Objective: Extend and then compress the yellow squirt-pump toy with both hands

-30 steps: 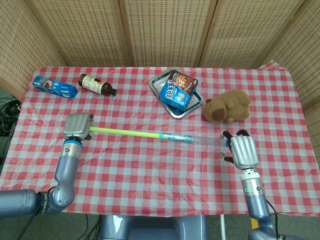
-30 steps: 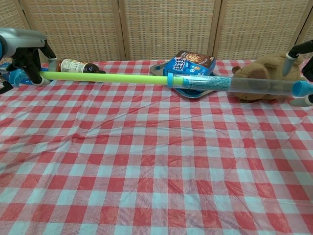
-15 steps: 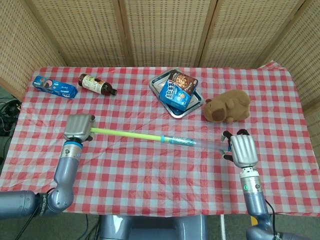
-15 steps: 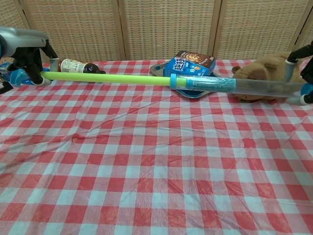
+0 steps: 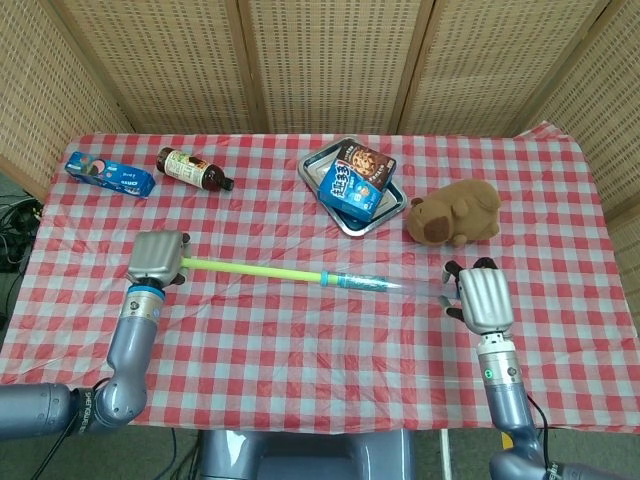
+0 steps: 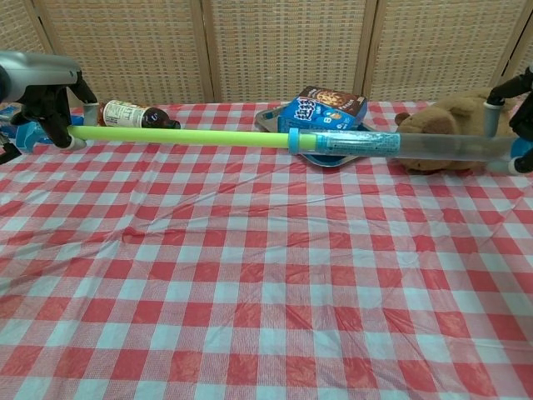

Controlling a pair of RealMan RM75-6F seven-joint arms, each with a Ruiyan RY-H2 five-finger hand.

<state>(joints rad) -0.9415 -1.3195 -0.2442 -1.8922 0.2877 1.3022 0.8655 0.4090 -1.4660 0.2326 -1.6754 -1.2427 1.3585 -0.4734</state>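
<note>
The squirt-pump toy (image 5: 300,272) (image 6: 250,138) stretches across the table above the cloth: a yellow-green plunger rod (image 5: 250,267) on the left, a blue collar (image 5: 323,276) and a clear barrel (image 6: 416,145) on the right. My left hand (image 5: 157,258) (image 6: 46,87) grips the rod's left end. My right hand (image 5: 480,298) (image 6: 512,108) holds the barrel's right end. The toy is drawn out long and lies nearly level in the chest view.
A metal tray (image 5: 321,160) with one snack box (image 5: 353,178) stands at the back centre. A brown plush animal (image 5: 455,212) lies just behind my right hand. A dark bottle (image 5: 192,168) and a blue cookie pack (image 5: 109,175) lie at the back left.
The blue collar has shifted slightly right along the rod and my left hand has edged inward, but the toy is about as long as before. Both hands keep their grip.
</note>
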